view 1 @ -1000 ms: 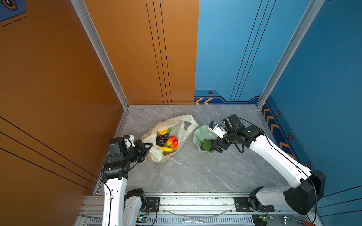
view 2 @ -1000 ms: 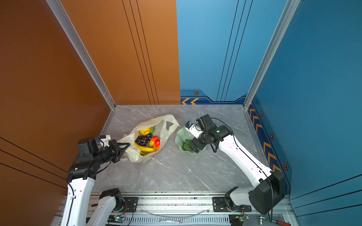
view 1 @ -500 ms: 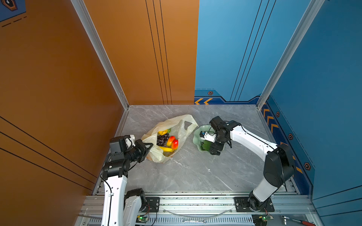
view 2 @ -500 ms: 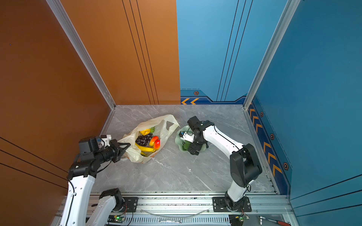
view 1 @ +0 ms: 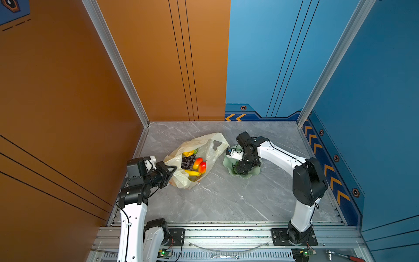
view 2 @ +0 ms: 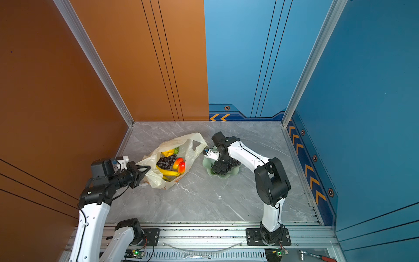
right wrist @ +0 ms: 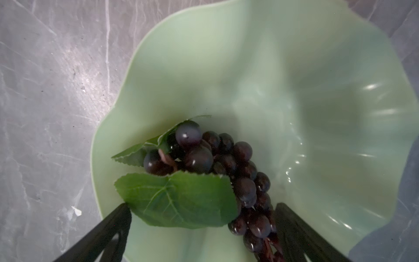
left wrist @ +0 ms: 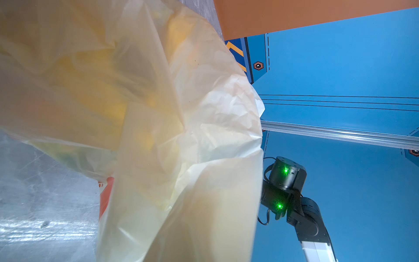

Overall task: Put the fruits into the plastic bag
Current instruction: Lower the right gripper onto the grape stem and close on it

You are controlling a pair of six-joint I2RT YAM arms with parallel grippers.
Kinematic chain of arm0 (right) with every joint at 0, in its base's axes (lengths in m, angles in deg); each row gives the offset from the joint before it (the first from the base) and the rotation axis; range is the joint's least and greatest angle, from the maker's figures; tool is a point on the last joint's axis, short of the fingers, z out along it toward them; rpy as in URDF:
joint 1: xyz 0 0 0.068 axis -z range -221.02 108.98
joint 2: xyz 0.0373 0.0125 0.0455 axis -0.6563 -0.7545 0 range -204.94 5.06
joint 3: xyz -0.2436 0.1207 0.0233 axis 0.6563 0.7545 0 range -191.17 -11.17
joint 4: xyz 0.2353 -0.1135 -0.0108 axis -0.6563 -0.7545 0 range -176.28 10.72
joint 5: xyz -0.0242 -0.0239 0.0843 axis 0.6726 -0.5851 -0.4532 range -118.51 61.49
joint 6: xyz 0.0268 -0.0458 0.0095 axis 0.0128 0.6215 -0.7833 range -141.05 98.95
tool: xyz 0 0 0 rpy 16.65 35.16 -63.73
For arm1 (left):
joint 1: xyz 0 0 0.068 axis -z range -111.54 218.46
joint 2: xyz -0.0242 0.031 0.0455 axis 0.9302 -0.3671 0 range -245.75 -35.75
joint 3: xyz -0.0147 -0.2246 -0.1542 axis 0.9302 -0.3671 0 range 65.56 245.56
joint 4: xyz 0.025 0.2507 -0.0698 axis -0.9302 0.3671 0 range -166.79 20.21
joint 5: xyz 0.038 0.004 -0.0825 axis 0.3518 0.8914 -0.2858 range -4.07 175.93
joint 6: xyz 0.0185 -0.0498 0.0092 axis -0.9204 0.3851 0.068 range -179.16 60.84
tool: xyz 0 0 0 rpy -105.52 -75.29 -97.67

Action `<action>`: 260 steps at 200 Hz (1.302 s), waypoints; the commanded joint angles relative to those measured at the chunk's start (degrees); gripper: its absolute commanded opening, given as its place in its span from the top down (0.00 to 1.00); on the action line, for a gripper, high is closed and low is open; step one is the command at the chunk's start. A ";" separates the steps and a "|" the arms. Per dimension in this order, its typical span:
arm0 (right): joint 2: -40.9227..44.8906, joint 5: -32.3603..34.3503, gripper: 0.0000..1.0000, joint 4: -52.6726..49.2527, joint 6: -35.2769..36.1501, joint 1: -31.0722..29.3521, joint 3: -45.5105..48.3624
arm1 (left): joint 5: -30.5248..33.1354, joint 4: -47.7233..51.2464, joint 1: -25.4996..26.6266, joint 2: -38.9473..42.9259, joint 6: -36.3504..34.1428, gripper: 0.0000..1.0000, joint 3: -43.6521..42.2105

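The right gripper (right wrist: 204, 206) stands with its two black fingers (right wrist: 113, 229) spread wide over the pale green dish (right wrist: 249, 68), one finger on each side of the lower end of a single dark grape cluster (right wrist: 226, 163) that lies in the dish with two green leaves (right wrist: 179, 199); nothing is clamped. The left gripper (view 1: 171, 169) is pinched closed on the near rim of the plastic bag (view 1: 210, 140), which lies open on the grey table (view 1: 226, 199) just beside the dish. Inside the bag the top views count one banana bunch (view 1: 192, 173), one more grape cluster (view 1: 187, 161), two red-yellow pieces (view 1: 197, 162), one yellow fruit (view 1: 188, 153) and one small green one (view 1: 195, 150). Only the right wrist view shows the leaves and the bare inside of the dish; in both top views the right gripper (view 2: 218, 169) covers most of that. The left wrist view gives only crinkled bag film (left wrist: 158, 136) with yellow blurs behind it and an orange print patch (left wrist: 106, 192), so the bagged fruits can be told apart from above alone.
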 commanded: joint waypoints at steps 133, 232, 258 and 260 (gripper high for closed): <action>-7.00 -1.36 0.03 -0.50 2.79 1.32 -4.13 | -0.26 0.43 -0.81 -1.16 -1.54 1.00 0.36; -10.55 12.29 0.00 9.27 -8.97 1.80 -6.10 | -0.38 0.47 -0.67 -2.08 -1.46 1.00 1.26; -10.72 10.46 0.00 10.05 -12.25 2.28 -7.13 | -0.21 0.43 -0.59 -2.31 -1.38 1.00 1.39; -10.76 10.29 0.00 10.10 -12.35 2.28 -7.26 | -0.20 0.43 -0.59 -2.30 -1.44 1.00 1.40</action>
